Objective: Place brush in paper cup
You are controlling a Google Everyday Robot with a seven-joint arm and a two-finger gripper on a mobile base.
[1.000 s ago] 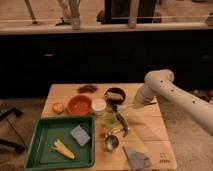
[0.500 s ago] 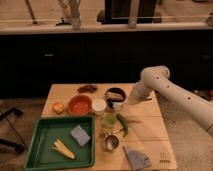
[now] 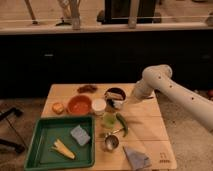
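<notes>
My gripper (image 3: 121, 102) hangs from the white arm that reaches in from the right. It sits low over the table's middle, just right of a dark bowl. It is shut on the brush (image 3: 116, 104), whose pale head shows at the gripper's left end, in front of the dark bowl (image 3: 115, 93). The paper cup is short, white and upright, between the orange bowl (image 3: 79, 105) and the gripper. Most of the brush handle is hidden by the gripper.
A translucent yellow-green cup (image 3: 109, 120) stands just in front of the paper cup, with a green pepper (image 3: 122, 124) and a small metal cup (image 3: 111, 142) nearby. A green tray (image 3: 40, 150) holds a sponge and a yellow item. A grey cloth (image 3: 136, 159) lies front right.
The arm has moved a little up and left, with the gripper still just right of the dark bowl.
</notes>
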